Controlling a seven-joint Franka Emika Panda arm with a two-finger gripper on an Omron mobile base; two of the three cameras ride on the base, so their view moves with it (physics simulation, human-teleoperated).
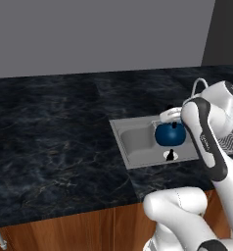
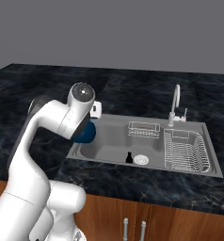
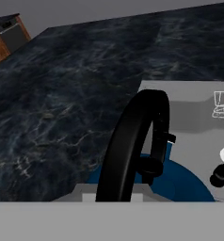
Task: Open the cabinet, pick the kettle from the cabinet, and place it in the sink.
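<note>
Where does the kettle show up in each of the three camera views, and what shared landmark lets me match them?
Left base view: the kettle is right of centre, over the sink basin, partly behind the arm.
Right base view: a blue sliver of it shows left of centre, at the sink's left end, under the arm's wrist.
Hand view: its black handle and blue body fill the lower middle.
Shared landmark: the small black bottle-shaped thing on the sink floor.

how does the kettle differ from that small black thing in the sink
The kettle is round, dark blue and much bigger; the black thing is small and slim. The kettle hangs from the tool over the sink by its arched black handle; the black thing stands on the basin floor beside the drain. The kettle is partly hidden by the arm in the right base view; the black thing is in plain sight. Both are within the basin's outline.
</note>
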